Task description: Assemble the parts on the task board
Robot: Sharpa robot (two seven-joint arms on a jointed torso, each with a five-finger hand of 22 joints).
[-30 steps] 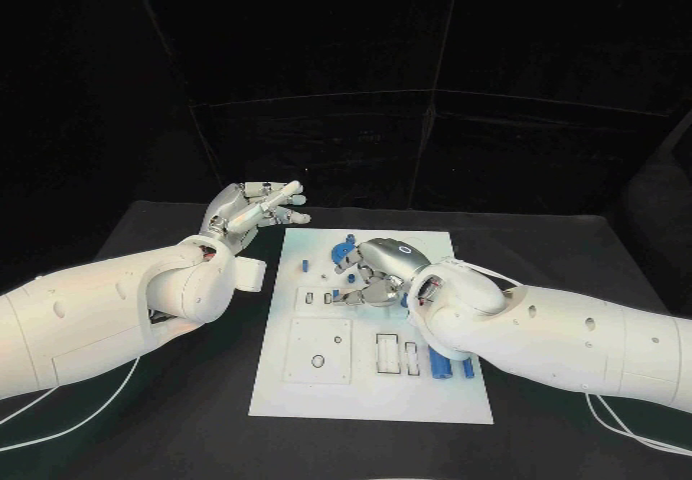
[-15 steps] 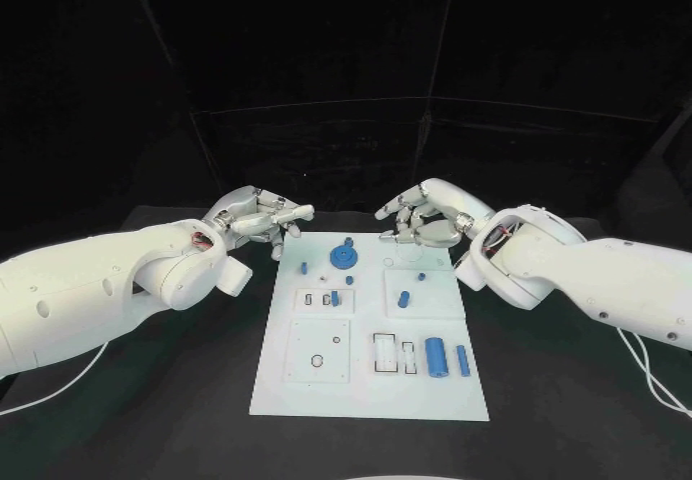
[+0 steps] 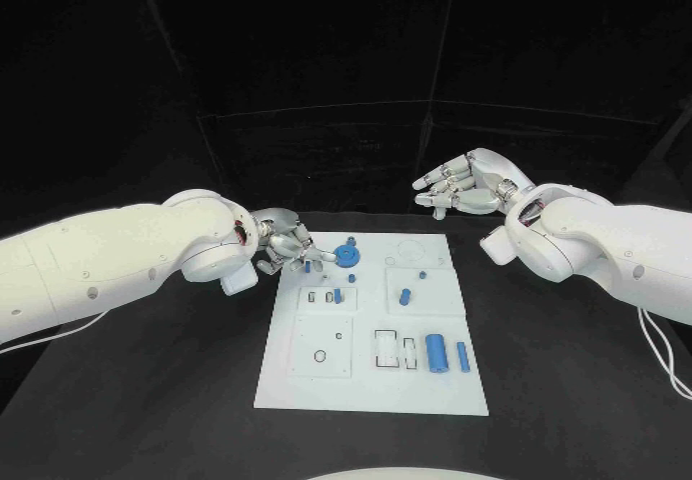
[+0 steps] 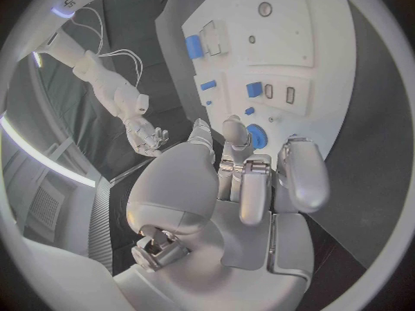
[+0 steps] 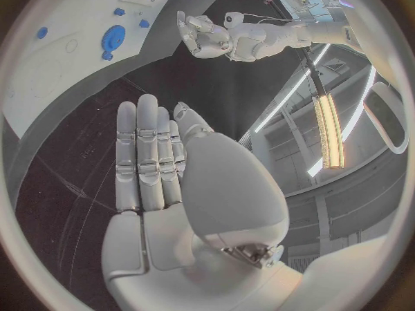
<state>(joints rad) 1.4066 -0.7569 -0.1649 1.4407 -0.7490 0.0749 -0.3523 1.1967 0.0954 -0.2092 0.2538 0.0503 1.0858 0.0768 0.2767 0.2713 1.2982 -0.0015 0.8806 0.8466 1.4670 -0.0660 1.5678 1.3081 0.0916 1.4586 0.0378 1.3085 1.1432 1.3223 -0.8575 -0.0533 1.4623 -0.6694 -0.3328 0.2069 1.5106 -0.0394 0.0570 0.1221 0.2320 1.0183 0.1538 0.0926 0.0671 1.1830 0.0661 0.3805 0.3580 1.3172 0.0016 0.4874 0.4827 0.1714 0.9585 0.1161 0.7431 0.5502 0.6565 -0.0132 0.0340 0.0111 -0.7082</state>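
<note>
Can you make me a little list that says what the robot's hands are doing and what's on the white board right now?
left hand: raised above the board's far left corner, fingers curled beside the round blue part, holding nothing
right hand: raised past the board's far right corner, fingers straight, holding nothing
task board: white plate on the black table
round blue part: at the far end of the board
blue cylinders: two lying side by side near the right edge
</note>
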